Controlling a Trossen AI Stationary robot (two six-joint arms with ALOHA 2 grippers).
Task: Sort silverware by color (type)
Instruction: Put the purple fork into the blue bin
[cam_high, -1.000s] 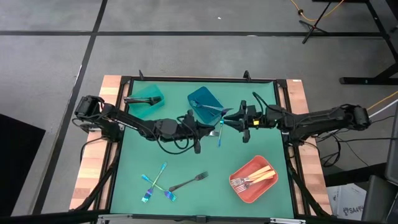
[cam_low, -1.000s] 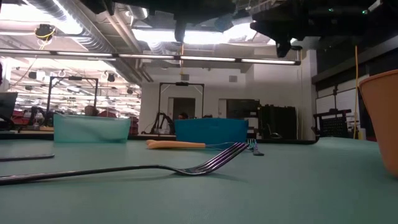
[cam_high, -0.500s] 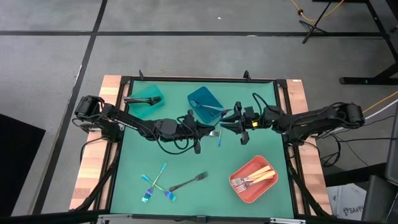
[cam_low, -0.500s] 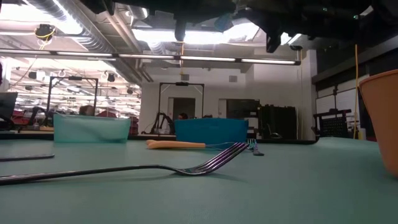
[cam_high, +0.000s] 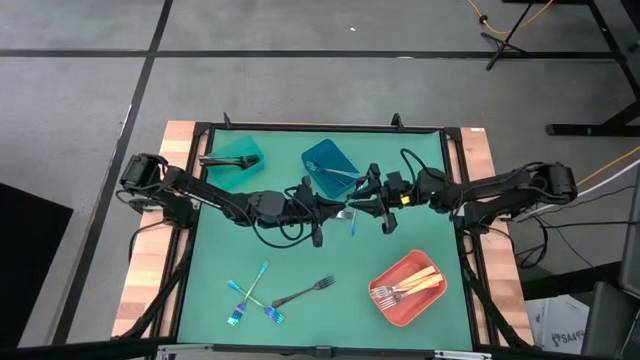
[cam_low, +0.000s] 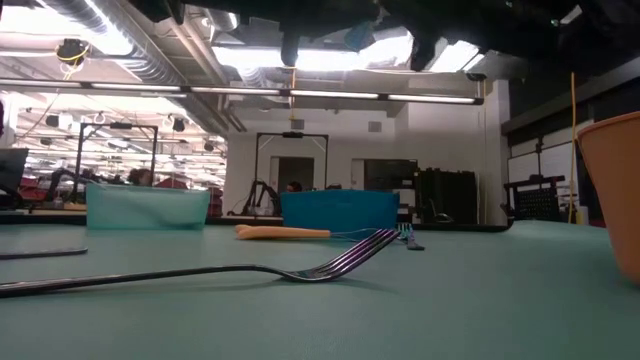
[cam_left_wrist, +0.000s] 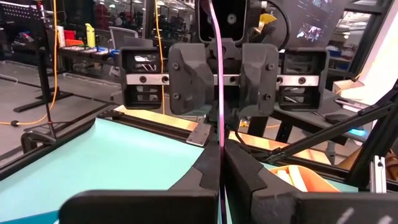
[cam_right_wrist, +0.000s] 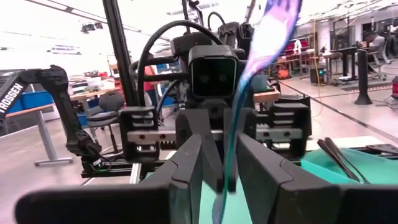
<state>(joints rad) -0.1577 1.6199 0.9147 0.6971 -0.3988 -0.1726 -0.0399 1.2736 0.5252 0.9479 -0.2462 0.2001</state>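
Both arms level, mid-table | end effectors (cam_high: 343, 205) (cam_high: 362, 199) facing | iridescent fork (cam_high: 352, 213) between

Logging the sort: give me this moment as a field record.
left gripper: shut on iridescent fork
right gripper: open, fingers either side of that fork
loose on table: three iridescent forks, one silver fork
coral bin: gold-handled forks

One iridescent blue-teal fork (cam_high: 353, 213) is held above the surface centre; two iridescent forks (cam_high: 248, 292) and one black fork (cam_high: 302, 292) lie near the front edge.
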